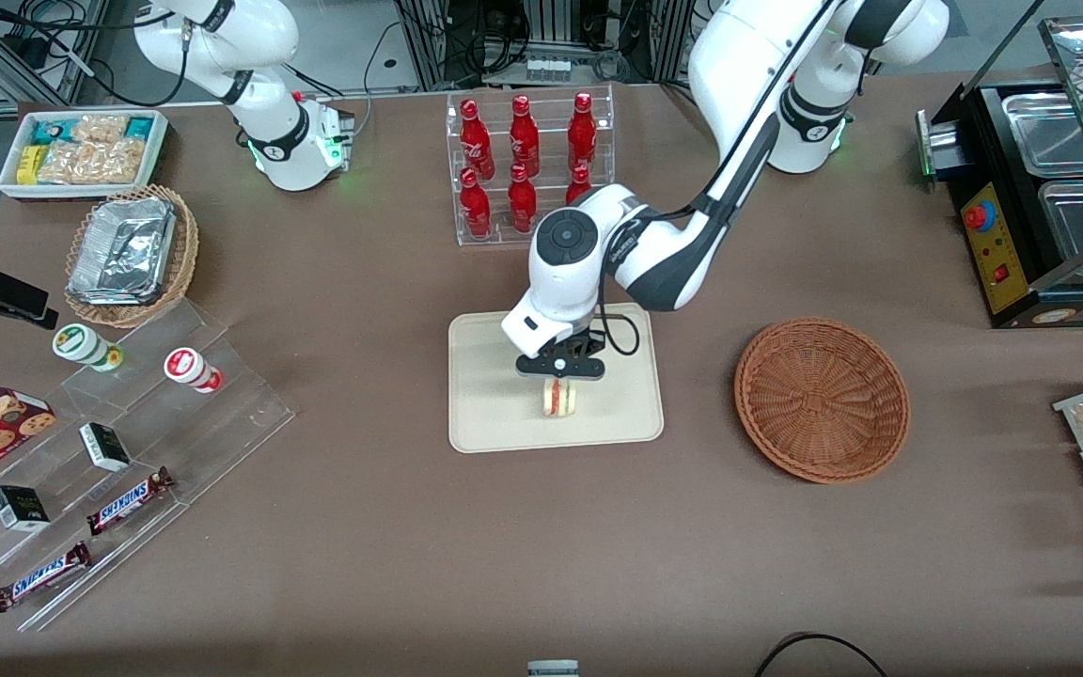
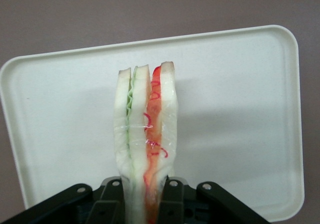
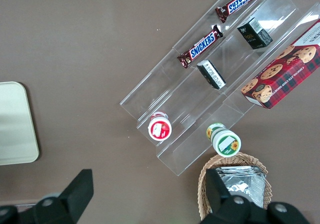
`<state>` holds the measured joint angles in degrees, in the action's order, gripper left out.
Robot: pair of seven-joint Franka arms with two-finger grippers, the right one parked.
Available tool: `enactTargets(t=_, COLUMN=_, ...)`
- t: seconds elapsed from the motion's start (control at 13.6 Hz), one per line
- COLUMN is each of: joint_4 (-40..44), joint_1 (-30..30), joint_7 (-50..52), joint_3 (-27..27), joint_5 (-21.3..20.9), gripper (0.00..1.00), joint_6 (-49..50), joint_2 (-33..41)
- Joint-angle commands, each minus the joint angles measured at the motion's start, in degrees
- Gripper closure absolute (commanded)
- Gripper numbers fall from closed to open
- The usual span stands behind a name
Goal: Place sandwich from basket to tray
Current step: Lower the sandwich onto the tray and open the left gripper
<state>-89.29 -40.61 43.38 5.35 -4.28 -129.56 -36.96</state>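
The sandwich (image 1: 558,398) is a pale bread wedge with red-orange and green layers, held upright over the middle of the cream tray (image 1: 485,414). My left gripper (image 1: 559,378) is shut on the sandwich from above, just over the tray. In the left wrist view the black fingers (image 2: 170,199) squeeze the sandwich (image 2: 145,129) at its base, with the tray (image 2: 240,108) below it. The reddish-brown wicker basket (image 1: 822,399) sits empty on the table beside the tray, toward the working arm's end.
A clear rack of red bottles (image 1: 527,160) stands farther from the camera than the tray. A clear stepped stand (image 1: 128,451) with snack bars and cups, a lighter foil-filled basket (image 1: 131,252) and a white snack bin (image 1: 83,150) lie toward the parked arm's end.
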Motion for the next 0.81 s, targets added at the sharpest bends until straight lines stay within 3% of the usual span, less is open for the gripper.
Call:
enactTargets(t=0.0, joint_4=6.6, joint_1=-1.9, joint_7=0.0, joint_3=-0.5, joint_5=0.0, gripper=1.00, joint_6=0.1, joint_2=-6.1)
enactTargets(t=0.74, joint_4=6.5, joint_1=-3.2, joint_7=3.5, joint_3=-0.6, joint_5=-0.3, gripper=1.00, joint_6=0.2, joint_2=-8.2)
